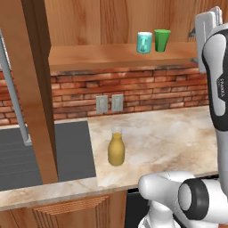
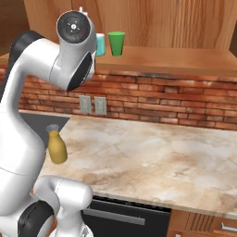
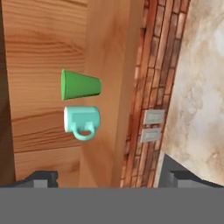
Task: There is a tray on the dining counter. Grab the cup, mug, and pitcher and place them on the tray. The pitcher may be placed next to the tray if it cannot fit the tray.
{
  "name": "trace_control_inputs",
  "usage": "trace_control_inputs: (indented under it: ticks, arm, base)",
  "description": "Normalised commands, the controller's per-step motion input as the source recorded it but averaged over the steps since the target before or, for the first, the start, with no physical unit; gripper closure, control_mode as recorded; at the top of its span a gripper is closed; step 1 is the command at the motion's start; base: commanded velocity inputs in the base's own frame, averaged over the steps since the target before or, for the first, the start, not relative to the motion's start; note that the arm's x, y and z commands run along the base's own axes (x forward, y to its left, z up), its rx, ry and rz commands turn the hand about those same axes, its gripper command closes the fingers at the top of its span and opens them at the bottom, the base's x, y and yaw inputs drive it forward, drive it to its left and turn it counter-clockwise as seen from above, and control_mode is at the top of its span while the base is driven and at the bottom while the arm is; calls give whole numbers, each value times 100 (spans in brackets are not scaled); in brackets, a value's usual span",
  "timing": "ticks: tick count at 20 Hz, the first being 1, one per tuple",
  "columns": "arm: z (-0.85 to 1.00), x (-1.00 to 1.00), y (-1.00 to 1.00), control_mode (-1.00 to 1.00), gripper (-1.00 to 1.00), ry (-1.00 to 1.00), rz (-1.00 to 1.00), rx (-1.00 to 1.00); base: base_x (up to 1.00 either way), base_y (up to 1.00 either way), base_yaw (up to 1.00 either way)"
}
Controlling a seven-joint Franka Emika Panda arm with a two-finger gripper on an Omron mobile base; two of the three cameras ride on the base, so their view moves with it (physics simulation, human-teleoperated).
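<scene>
The green cup (image 1: 162,40) (image 2: 116,43) and the pale teal mug (image 1: 144,42) (image 2: 100,44) stand side by side on a wooden shelf (image 1: 102,55) above the brick wall. In the hand view, which is rolled sideways, the cup (image 3: 81,84) and mug (image 3: 82,121) lie some way ahead of my gripper (image 3: 113,179). It is open, with nothing between its fingertips (image 3: 41,177). The mustard-yellow pitcher (image 1: 116,149) (image 2: 57,147) stands upright on the marble kitchen counter (image 1: 169,142), below the shelf. The tray and the dining counter are out of view.
A dark sink (image 1: 44,151) lies left of the pitcher. An open wooden cabinet door hangs in front of the sink. Two wall outlets (image 1: 109,103) sit in the brick behind the pitcher.
</scene>
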Motion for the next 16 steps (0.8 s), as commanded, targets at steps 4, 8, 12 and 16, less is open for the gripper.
trace_control_inputs:
  ticks: [4, 8, 12, 16]
  arm:
    - [8, 28, -2, -100, -100, 0, 0, 0]
    - [0, 26, 0, -100, -100, 0, 0, 0]
    - [0, 25, -3, -100, -100, 0, 0, 0]
    - [0, 26, -11, -100, -100, 0, 0, 0]
  base:
    - [0, 0, 0]
    - [0, 0, 0]
    - [0, 0, 0]
    - [0, 0, 0]
